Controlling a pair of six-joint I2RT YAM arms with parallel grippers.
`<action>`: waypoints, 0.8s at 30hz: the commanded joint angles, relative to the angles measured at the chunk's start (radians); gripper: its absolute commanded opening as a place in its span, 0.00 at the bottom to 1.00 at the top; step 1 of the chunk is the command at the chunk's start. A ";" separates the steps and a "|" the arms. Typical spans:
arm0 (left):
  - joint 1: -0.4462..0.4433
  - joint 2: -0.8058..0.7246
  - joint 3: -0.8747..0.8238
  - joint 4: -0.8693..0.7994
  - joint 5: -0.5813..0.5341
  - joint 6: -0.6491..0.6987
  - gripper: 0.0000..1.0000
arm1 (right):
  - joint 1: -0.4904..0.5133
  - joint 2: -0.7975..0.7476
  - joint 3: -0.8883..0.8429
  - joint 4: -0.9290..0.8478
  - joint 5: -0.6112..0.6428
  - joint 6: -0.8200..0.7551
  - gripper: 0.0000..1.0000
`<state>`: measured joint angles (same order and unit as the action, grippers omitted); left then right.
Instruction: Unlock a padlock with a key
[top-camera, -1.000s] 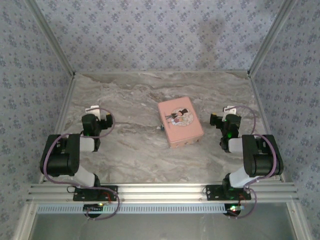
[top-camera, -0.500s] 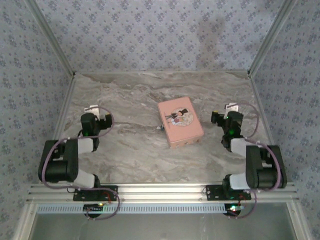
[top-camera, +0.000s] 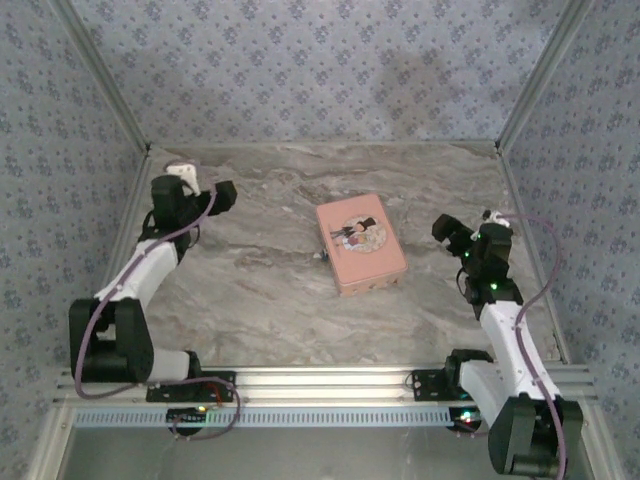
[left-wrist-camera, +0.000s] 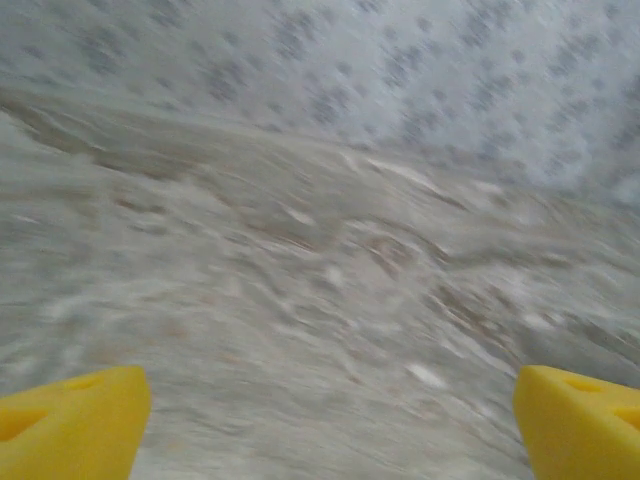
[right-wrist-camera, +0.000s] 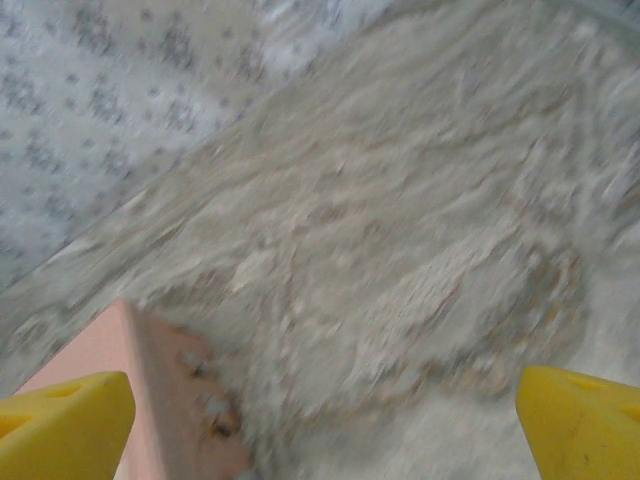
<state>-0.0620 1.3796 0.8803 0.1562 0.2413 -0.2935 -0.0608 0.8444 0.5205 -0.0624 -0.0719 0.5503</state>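
You see a small metal fitting (top-camera: 323, 256) on the left edge of the pink tin (top-camera: 360, 244) mid-counter (top-camera: 260, 300), too small and, in the right wrist view, too blurred to tell whether it is the padlock. The tin's lid is shut, hiding any contents. Both wrist views are smeared; the left pincer (left-wrist-camera: 325, 425) and the right pincer (right-wrist-camera: 325, 425) gape wide, gripping nothing, 1 on either side of the tin.
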 joint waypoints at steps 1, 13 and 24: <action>-0.098 0.086 0.129 -0.168 0.123 -0.026 0.91 | 0.049 -0.054 0.018 -0.212 -0.132 0.109 0.98; -0.350 0.619 0.688 -0.451 0.216 0.003 0.80 | 0.440 -0.176 -0.150 -0.272 -0.033 0.323 0.90; -0.416 0.949 1.149 -0.759 0.387 0.074 0.73 | 0.488 -0.057 -0.183 -0.140 -0.055 0.386 0.89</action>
<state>-0.4740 2.3043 1.9514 -0.4679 0.5495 -0.2646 0.4210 0.7597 0.3389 -0.2539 -0.1352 0.9081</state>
